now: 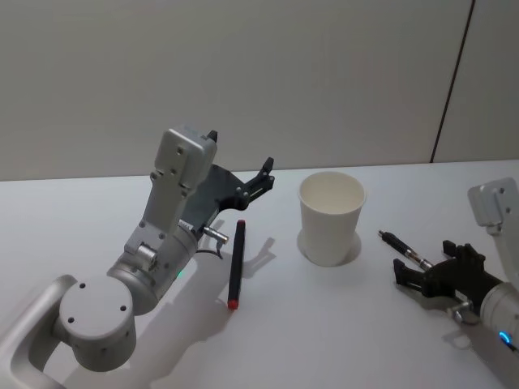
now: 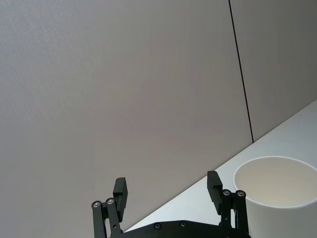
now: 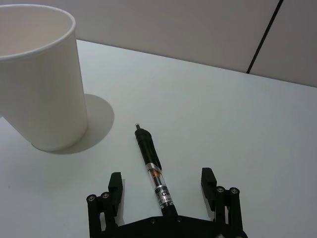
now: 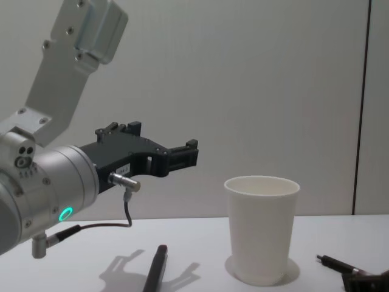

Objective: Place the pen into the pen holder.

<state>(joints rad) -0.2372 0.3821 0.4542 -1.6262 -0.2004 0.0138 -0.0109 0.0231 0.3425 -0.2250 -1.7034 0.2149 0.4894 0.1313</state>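
**Reporter:** While your right arm reaches in low from the table's right side, what is that hand doing?

**Robot:** My right gripper (image 3: 161, 181) sits down near the white table (image 1: 81, 211), wrist about level. Its fingers (image 3: 115, 182) are spread wide. The pen (image 3: 153, 171), clear-barrelled with a dark tip, lies flat between them, and neither finger touches it. Its rear end runs in under my palm.

**Reporter:** Where does the pen point?

**Robot:** Its tip faces the pen holder (image 1: 331, 217), a plain white paper cup standing upright near the middle of the table. There is bare table between the tip and the cup.

**Reporter:** And your left arm?

**Robot:** It is bent at the elbow and lifted. My left gripper (image 4: 189, 155) hangs in the air well above the table and aims forward at the grey wall (image 1: 243, 73). Its fingers (image 2: 121, 192) are apart with nothing between them. The rim of the pen holder sits lower, to its right.

**Reporter:** What lies under that arm?

**Robot:** A black marker (image 1: 236, 263) with a red end. It lies flat on the table to the left of the pen holder, red end toward me, clear of both hands.
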